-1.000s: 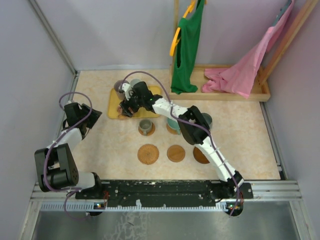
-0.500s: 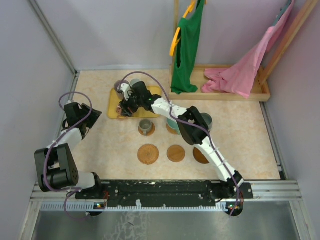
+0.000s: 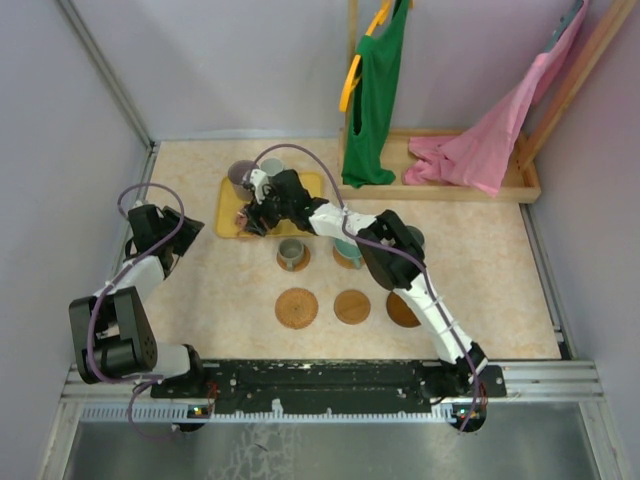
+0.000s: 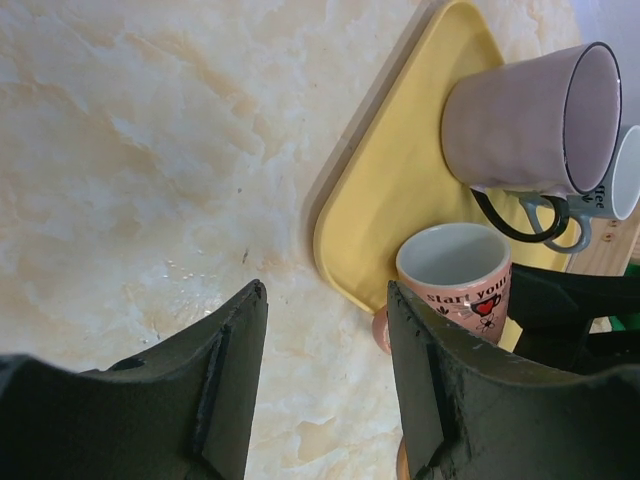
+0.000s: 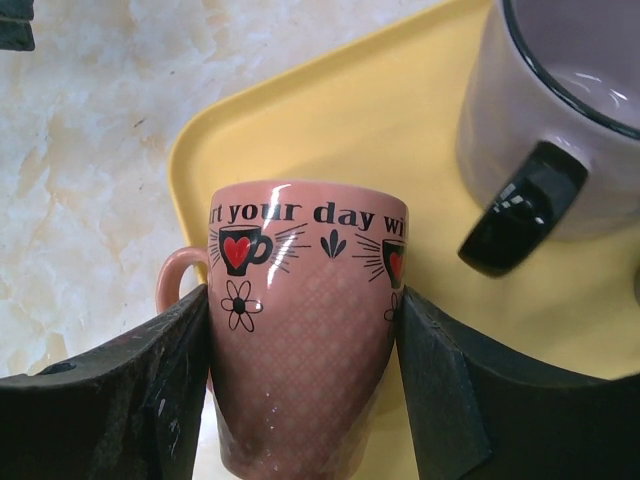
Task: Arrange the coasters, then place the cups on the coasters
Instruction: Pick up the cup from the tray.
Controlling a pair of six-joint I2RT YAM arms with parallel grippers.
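Observation:
My right gripper [image 5: 300, 305] is shut on a pink printed cup [image 5: 298, 380], its pads pressed to both sides; the cup [image 3: 246, 217] is at the near-left corner of the yellow tray [image 3: 305, 185]. A purplish cup [image 3: 240, 174] and a grey-blue cup [image 4: 612, 180] stand further back on that tray. Three bare coasters [image 3: 297, 308] [image 3: 352, 306] [image 3: 403, 312] lie in a near row. Behind them a grey cup [image 3: 292, 252], a teal cup [image 3: 347, 250] and a dark cup [image 3: 413, 239] sit on coasters. My left gripper [image 3: 186, 231] hangs open left of the tray, holding nothing.
A wooden rack [image 3: 500, 185] with a green garment [image 3: 375, 90] and a pink one [image 3: 490, 140] stands at the back right. Walls close in on the left and right. The left wrist view shows the tray [image 4: 385, 190] just ahead of the open fingers [image 4: 230, 385].
The right gripper's jaws have closed onto the pink cup and the arm has shifted slightly to the right. The left arm has not moved.

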